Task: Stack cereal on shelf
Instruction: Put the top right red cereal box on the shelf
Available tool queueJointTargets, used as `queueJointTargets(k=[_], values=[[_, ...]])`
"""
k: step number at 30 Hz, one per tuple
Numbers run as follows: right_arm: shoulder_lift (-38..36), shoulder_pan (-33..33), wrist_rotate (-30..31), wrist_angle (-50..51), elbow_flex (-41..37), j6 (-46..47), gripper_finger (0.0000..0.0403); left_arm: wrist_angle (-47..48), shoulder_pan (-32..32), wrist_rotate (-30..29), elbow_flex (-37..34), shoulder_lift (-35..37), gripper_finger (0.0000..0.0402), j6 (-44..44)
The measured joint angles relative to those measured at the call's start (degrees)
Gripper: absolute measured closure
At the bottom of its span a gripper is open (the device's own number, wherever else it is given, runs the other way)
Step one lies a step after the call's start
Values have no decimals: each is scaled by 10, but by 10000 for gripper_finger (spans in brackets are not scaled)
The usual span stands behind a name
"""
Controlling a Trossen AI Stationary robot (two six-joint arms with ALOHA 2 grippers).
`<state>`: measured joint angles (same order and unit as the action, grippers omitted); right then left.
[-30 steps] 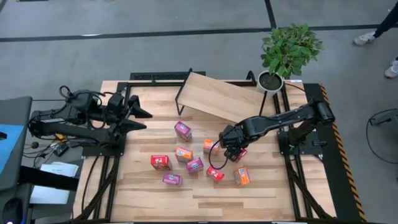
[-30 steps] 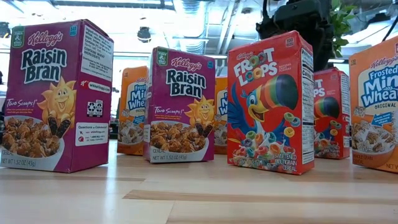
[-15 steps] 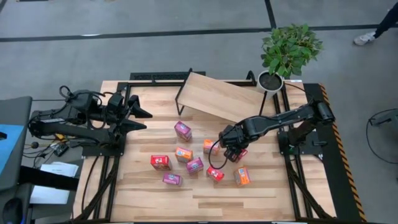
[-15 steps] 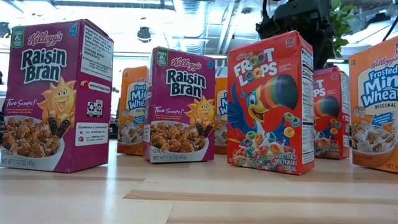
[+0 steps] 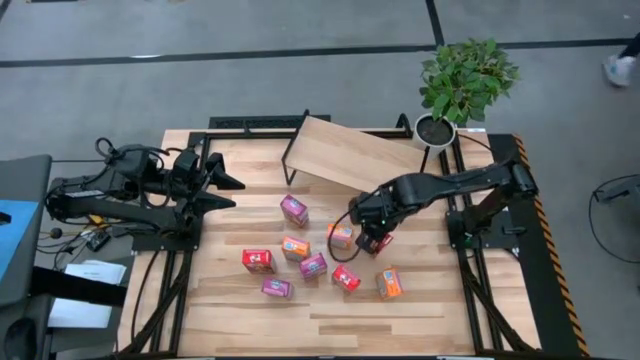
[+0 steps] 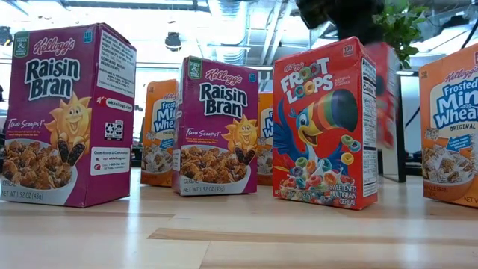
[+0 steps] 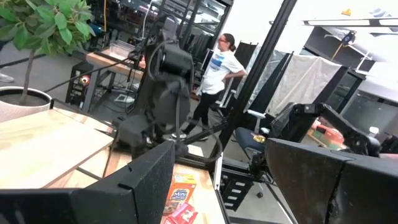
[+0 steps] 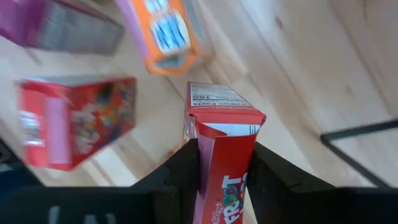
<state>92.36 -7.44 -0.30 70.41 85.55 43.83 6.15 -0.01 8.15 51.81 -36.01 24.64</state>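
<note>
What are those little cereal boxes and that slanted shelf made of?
The cereal boxes look like thin printed cardboard with a slight gloss: one held in the right tool shows a folded flap with a pale inner face. The shelf appears to be a light wood board, matte with visible grain, on what looks like a thin black metal frame.

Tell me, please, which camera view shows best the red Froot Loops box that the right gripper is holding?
The right wrist view: the red Froot Loops box fills the middle, clamped between the right gripper fingers. The high view shows only a red sliver under the arm. The low view shows it blurred behind another box. The left wrist view does not show it clearly.
</note>
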Motion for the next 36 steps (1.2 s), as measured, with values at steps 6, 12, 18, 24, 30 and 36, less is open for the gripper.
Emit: queueJointTargets(k=[6, 12, 18, 24, 30, 36], values=[[0, 31, 2, 43, 98, -35, 267, 0, 0, 0, 0, 0, 158, 0], [0, 67, 4, 93, 198, -77, 268, 0, 0, 0, 0, 0, 158, 0], [0, 117, 7, 65, 265, -144, 266, 0, 0, 0, 0, 0, 158, 0], [0, 186, 8, 8, 272, -195, 274, 0, 0, 0, 0, 0, 158, 0], [23, 248, -4, -48, 273, -247, 269, 0, 0, 0, 0, 0, 158, 0], [90, 285, -13, -35, 348, -307, 267, 0, 0, 0, 0, 0, 158, 0]])
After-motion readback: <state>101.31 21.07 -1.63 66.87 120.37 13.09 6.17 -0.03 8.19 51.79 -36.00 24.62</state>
